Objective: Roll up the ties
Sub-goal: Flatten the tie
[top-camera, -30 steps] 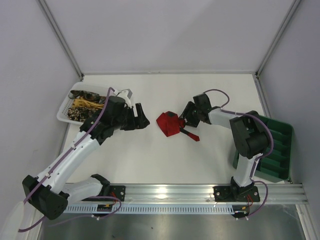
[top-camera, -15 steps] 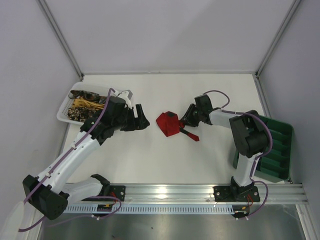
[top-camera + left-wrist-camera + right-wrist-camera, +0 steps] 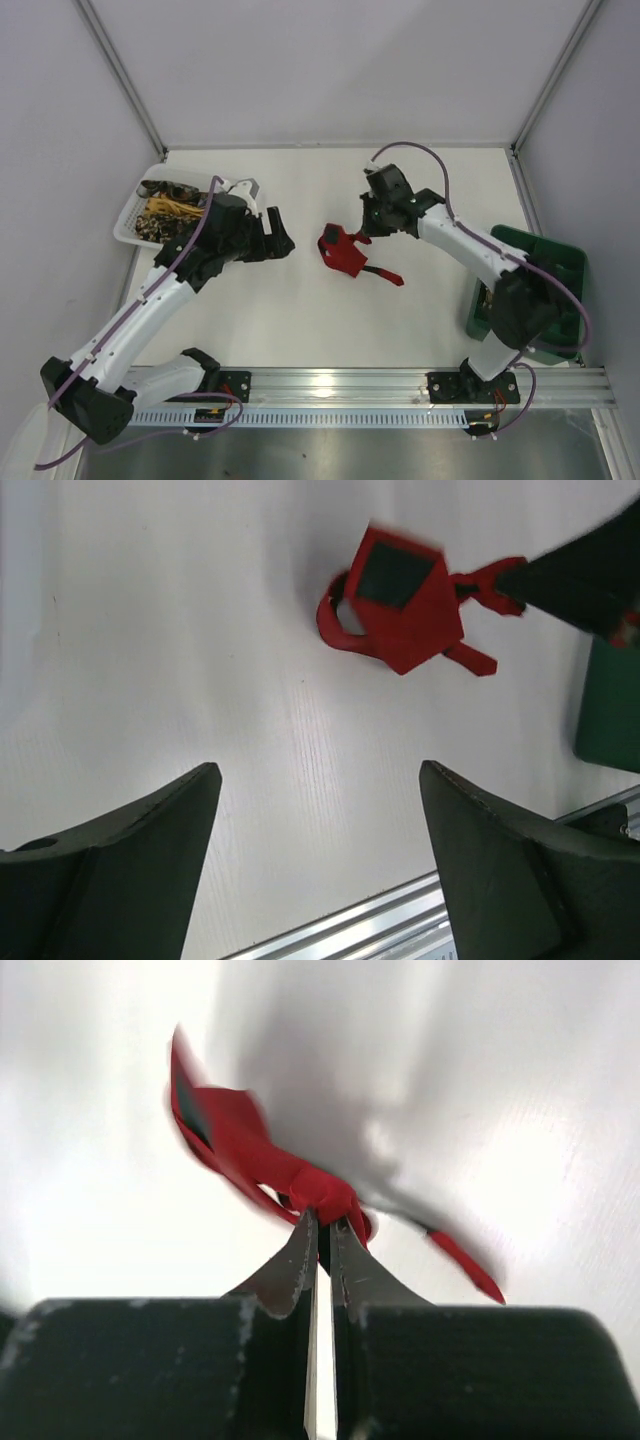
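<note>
A bright red tie (image 3: 343,251) with dark backing hangs bunched at the table's middle, its thin tail (image 3: 387,275) trailing to the right. My right gripper (image 3: 366,232) is shut on a fold of this red tie (image 3: 310,1186) and holds it lifted, the wide end (image 3: 405,595) dangling. More ties, brown-gold and yellow (image 3: 170,205), lie piled in the white basket. My left gripper (image 3: 283,238) stands open, left of the red tie and apart from it, with only bare table between its fingers (image 3: 130,860).
The white mesh basket (image 3: 133,226) sits at the left, close behind my left arm. A green compartment tray (image 3: 560,300) stands at the right edge. A metal rail (image 3: 350,385) runs along the near edge.
My right gripper closed on the red tie and rose toward the back, pulling the bundle up and looser. The left gripper opened slightly wider and stayed about where it was.
</note>
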You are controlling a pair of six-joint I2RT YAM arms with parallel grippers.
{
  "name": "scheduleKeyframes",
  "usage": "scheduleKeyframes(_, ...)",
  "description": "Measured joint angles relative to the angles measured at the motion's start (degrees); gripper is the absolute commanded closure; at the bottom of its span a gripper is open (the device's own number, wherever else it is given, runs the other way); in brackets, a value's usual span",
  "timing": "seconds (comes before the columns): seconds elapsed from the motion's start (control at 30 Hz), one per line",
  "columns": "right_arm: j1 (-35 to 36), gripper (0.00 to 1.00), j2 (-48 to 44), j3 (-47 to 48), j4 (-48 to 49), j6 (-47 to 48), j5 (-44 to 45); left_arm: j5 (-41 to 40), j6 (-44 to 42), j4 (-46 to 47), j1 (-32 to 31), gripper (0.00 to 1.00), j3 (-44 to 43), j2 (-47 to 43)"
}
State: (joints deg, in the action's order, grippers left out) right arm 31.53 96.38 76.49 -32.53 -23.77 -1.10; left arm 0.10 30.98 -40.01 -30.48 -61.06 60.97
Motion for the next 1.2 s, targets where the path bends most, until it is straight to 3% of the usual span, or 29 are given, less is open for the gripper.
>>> scheduleKeyframes(0.13, 15.5, 1.00, -11.8, 6.8, -10.5, 3.9, 9.1, -0.4, 0.0, 0.8, 0.0, 0.12, 0.0, -3.9)
scheduleKeyframes(0.27, 33.8, 1.00, -20.6, 13.7, -22.8, 1.6, 19.9, -0.4, 0.4, 3.5, 0.0, 0.11, 1.2, -9.4)
scheduleKeyframes(0.4, 43.8, 1.00, -23.7, 22.4, -32.5, -3.3, 25.6, 0.2, 1.0, 5.1, 0.0, 0.10, 3.4, -14.5)
scheduleKeyframes(0.63, 48.9, 1.00, -15.8, 40.3, -41.0, -10.8, 31.1, 5.1, 1.1, 7.1, 0.1, 0.10, 6.3, -19.3)
scheduleKeyframes(0.97, 48.5, 1.00, -18.9, 24.5, -44.4, -24.7, 30.2, 14.1, 0.9, 10.1, 0.1, 0.09, 9.7, -21.1)
scheduleKeyframes(1.03, 45.4, 1.00, -20.5, 22.3, -44.1, -25.9, 28.0, 15.7, 0.8, 10.2, 0.1, 0.09, 10.9, -20.3)
scheduleKeyframes(1.2, 29.2, 1.00, -21.6, 15.8, -44.4, -26.6, 25.1, 17.2, 0.0, 9.7, 0.1, 0.10, 11.0, -16.2)
